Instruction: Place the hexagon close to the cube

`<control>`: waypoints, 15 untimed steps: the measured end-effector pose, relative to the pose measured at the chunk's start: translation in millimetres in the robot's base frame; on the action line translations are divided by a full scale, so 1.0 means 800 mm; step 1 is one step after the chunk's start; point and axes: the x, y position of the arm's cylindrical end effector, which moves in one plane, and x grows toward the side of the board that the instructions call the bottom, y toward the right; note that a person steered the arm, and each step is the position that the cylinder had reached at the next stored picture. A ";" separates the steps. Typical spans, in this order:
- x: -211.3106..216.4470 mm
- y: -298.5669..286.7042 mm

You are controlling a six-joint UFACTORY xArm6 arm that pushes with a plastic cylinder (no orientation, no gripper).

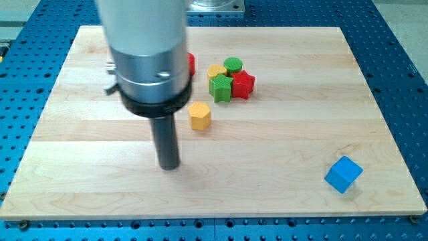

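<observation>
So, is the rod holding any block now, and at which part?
Nothing is held. My tip stands apart from the yellow hexagon, at its lower left in the view, touching no block. The blue cube lies far right.

Pale matt wooden board [281, 134], blue perforated metal table [401, 60]

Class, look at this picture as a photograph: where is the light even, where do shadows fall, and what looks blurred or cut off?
Camera view: light is soft and even across the wooden board; the blue cube and yellow hexagon stay sharp with faint shadows; the arm's big grey body is close, slightly soft, cropped by the view's top; my tip ends left of and below the hexagon.
</observation>
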 end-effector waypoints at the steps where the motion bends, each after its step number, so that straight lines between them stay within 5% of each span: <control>1: -0.004 -0.003; 6: -0.123 0.035; 10: -0.123 0.040; 12: -0.087 0.214; 13: -0.056 0.231; 14: -0.068 0.151; 15: -0.050 0.146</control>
